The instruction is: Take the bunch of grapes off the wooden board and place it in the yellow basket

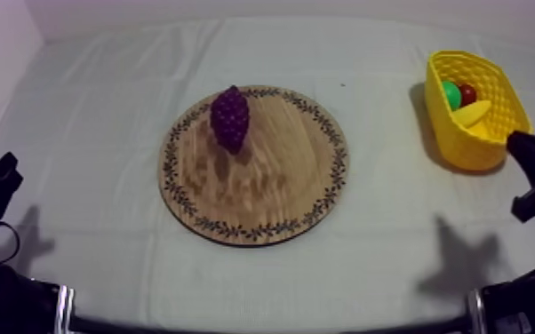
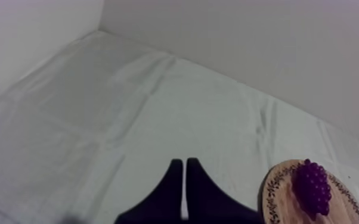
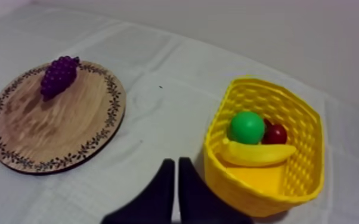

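The purple bunch of grapes (image 1: 230,117) lies on the upper left part of the round wooden board (image 1: 271,178) in the middle of the table. At the far right stands the yellow basket (image 1: 502,89). My left gripper (image 1: 4,170) rests low at the left edge, far from the board. My right gripper (image 1: 524,147) is in the air just in front of the basket. In the left wrist view my gripper (image 2: 183,161) is shut on nothing, with the grapes (image 2: 313,187) to its right. In the right wrist view my gripper (image 3: 176,161) is shut on nothing between the board (image 3: 45,128) and the basket (image 3: 259,83).
Inside the basket lie a banana (image 3: 256,154), a green fruit (image 3: 245,127) and a small red fruit (image 3: 275,134). Bare cloth surrounds the board. A wall borders the table at the back and left.
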